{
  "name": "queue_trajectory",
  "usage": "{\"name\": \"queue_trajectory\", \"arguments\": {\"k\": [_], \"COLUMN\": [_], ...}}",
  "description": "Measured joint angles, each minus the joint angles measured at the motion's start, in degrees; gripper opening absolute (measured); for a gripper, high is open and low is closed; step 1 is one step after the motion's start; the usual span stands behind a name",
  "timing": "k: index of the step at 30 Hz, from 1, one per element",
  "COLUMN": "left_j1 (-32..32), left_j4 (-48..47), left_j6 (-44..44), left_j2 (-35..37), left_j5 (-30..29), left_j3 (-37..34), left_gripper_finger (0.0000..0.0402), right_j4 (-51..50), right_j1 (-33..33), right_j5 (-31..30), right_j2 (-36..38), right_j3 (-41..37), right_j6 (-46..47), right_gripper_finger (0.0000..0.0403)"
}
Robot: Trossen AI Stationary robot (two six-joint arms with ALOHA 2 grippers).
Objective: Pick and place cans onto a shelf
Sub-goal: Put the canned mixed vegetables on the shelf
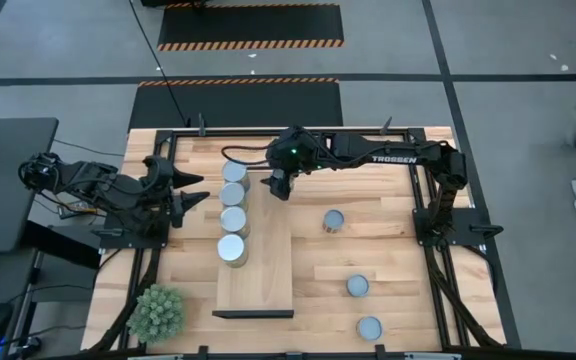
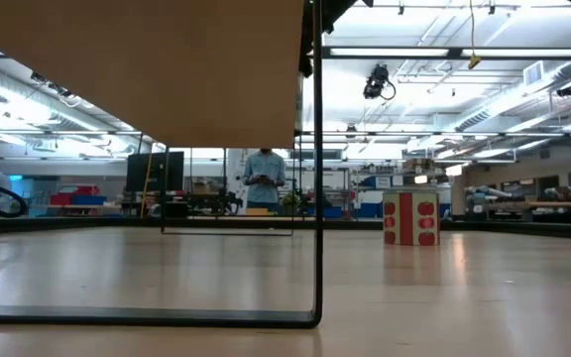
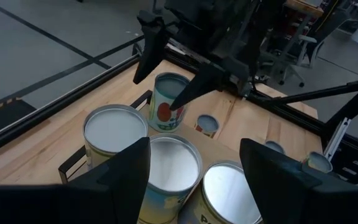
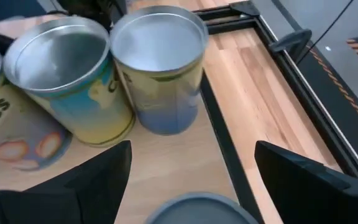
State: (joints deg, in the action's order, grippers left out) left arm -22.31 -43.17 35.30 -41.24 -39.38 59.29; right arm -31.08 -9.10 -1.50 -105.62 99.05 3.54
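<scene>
While our right gripper (image 1: 279, 188) hovers with jaws apart beside the far end of the shelf (image 1: 255, 285), four cans (image 1: 232, 221) stand there in a row. Three more dot the bench (image 1: 388, 262). Our left gripper (image 1: 190, 197) waits nearby, jaws apart.

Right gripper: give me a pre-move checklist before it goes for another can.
1. Right gripper fingers open and empty: not yet, a can's top shows between them in the right wrist view.
2. Placed cans upright on the shelf: ok, four in a row along its left side.
3. Room left on the shelf: ok, right half is bare but for one can at its far end.
4. Loose cans within view: ok, nearest loose can stands upright on the table, two more nearer the front.
5. Left gripper clear of the path: ok, open, beside the shelf's left edge.
</scene>
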Motion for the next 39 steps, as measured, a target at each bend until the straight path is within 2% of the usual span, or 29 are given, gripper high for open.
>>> {"name": "queue_trajectory", "arguments": {"k": [6,15,18,21,26,31,39], "left_j1": [0.02,0.02,0.02,0.00,0.01,0.01,0.02], "left_j4": [-0.06,-0.08,-0.10,-0.12,-0.12,-0.16,-0.14], "left_j6": [-0.12,-0.48,-1.67,-1.91,-1.95,-2.00,-2.02], "left_j2": [0.01,0.01,0.01,0.01,0.03,0.03,0.03], "left_j5": [0.00,0.00,0.00,0.00,0.00,0.00,0.02], "left_j3": [0.00,0.00,0.00,0.00,0.01,0.00,0.00], "left_gripper_finger": [0.0254,0.0254,0.0254,0.0254,0.0254,0.0254,0.0254], "right_j4": [-1.74,-21.84,-28.34,-35.25,-34.49,-30.57,-21.76], "right_j1": [0.07,-0.11,-0.82,-2.28,-2.77,-1.47,0.90], "right_j5": [-0.74,-6.96,-10.33,-10.86,-13.16,-10.45,-10.55], "right_j2": [0.09,0.07,0.11,0.07,1.64,3.15,3.08], "right_j3": [5.29,15.64,16.47,15.74,9.27,3.27,-0.20], "right_j6": [-2.39,-9.92,-9.87,-6.82,-3.58,-0.57,2.53], "right_gripper_finger": [0.0348,0.0348,0.0348,0.0347,0.0347,0.0347,0.0347]}}
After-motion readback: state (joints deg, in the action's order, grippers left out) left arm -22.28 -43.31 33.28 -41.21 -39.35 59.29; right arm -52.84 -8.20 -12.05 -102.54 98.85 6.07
